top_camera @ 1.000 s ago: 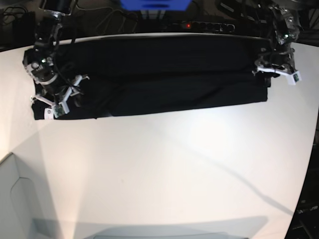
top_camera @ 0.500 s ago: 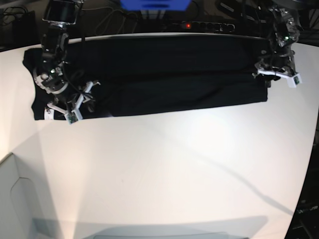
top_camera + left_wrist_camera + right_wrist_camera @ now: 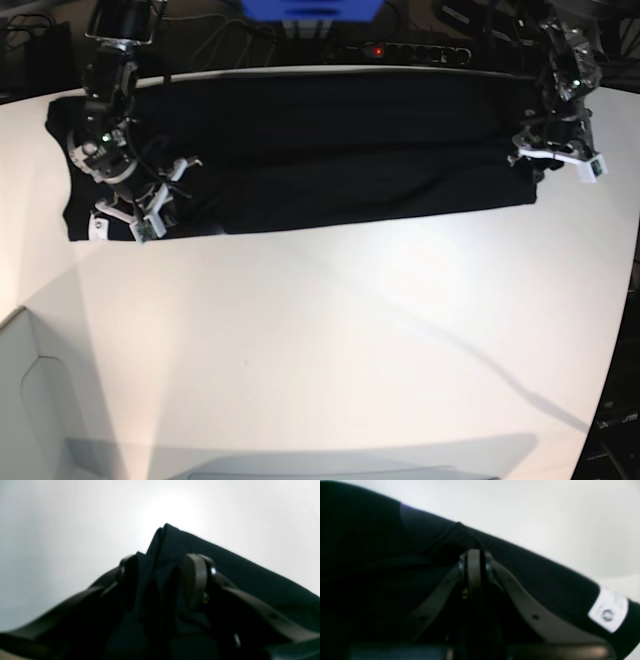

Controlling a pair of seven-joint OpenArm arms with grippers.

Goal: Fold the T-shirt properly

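Right gripper [image 3: 475,562] jaws now closed on T-shirt [image 3: 330,150], left unchanged

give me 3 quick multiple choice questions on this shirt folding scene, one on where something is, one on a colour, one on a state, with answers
1. Where does the T-shirt lie on the table?
A. along the far edge
B. in the middle
C. at the near edge

2. What colour is the T-shirt?
A. white
B. red
C. black

3. How do the right gripper fingers stand?
A. spread wide above the cloth
B. closed together on a fold of cloth
C. closed far from the shirt

Answers:
1. A, the base view shows the shirt stretched as a band along the table's far side.
2. C, the cloth is black in all three views.
3. B, the right wrist view shows the fingers pressed together with a ridge of shirt cloth pinched at their tips.
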